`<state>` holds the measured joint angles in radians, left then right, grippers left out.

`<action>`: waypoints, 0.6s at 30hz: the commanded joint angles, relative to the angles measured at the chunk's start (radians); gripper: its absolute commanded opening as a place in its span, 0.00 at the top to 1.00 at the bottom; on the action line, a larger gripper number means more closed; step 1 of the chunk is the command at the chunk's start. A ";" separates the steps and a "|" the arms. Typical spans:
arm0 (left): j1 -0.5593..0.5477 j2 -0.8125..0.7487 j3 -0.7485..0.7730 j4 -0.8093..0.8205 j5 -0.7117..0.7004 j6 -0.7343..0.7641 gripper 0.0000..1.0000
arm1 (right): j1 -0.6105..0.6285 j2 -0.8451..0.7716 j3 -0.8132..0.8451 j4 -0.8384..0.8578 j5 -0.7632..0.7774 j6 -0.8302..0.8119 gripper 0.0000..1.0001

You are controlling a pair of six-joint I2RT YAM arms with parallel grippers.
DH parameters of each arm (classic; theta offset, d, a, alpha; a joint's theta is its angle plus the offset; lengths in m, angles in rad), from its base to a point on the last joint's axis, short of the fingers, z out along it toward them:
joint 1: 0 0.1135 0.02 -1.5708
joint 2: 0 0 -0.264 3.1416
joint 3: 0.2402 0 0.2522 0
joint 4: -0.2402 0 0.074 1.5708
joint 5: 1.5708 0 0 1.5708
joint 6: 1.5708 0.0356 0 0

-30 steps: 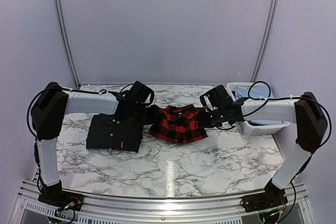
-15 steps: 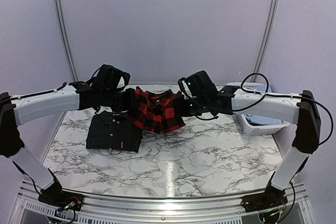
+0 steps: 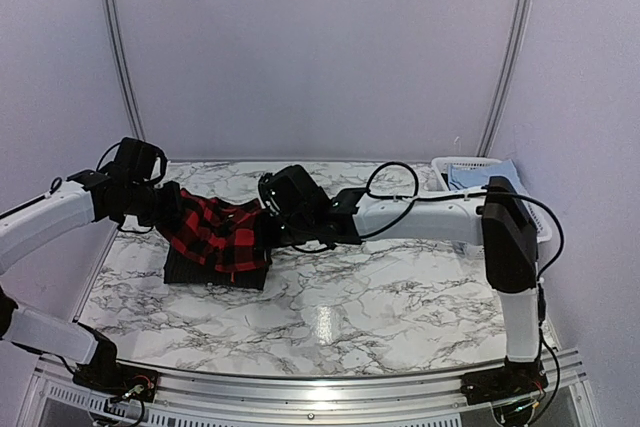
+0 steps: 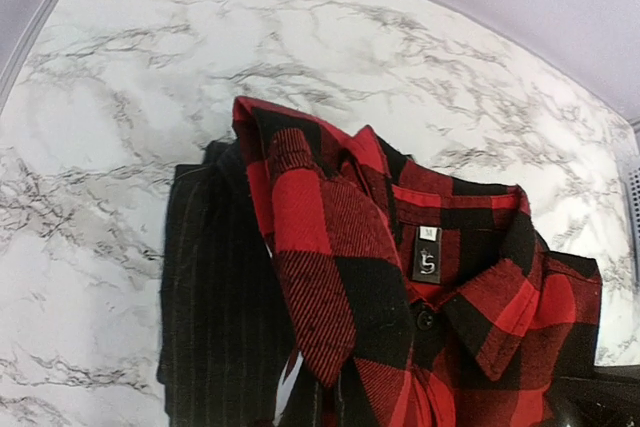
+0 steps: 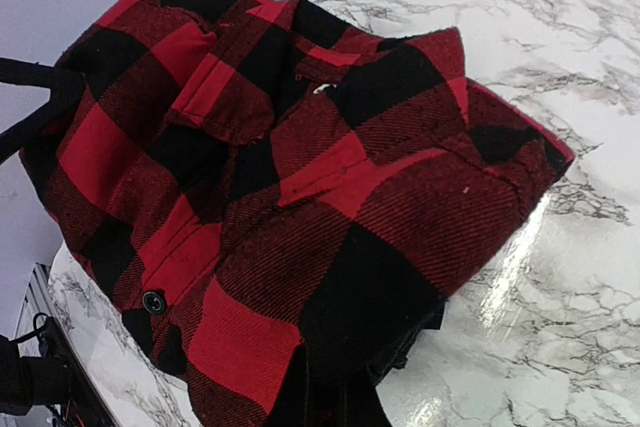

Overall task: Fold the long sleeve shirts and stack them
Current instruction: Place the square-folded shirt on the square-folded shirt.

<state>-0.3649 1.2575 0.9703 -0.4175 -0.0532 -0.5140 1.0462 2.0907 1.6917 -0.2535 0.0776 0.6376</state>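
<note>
on the marble table (image 3: 400,287) the charcoal shirt (image 3: 200,275) lies folded at left. the folded plaid shirt (image 3: 215,232) hangs over it, pinched at either end by the left gripper (image 3: 165,209) and right gripper (image 3: 268,225), both clamped shut. left to do, i judge: lower, release, square the stack.

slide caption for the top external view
Left gripper and right gripper hold the red-and-black plaid shirt over the dark charcoal shirt on the marble table

Pale lilac walls (image 3: 320,47), glossy marble table (image 3: 400,307)
</note>
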 commanded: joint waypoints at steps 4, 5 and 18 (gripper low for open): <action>0.056 0.008 -0.055 -0.021 0.003 0.049 1.00 | 0.003 0.060 0.052 0.094 0.008 0.049 1.00; 0.058 0.009 -0.062 -0.019 -0.009 0.046 1.00 | 0.003 0.071 0.048 0.099 -0.009 0.052 1.00; 0.106 0.054 -0.176 0.017 -0.107 0.003 0.69 | -0.037 0.022 -0.083 0.068 0.002 0.028 0.43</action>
<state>-0.2672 1.3308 0.8093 -0.4217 -0.1184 -0.4980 1.0363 2.1765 1.6432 -0.1734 0.0441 0.6857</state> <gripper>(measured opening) 0.207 0.450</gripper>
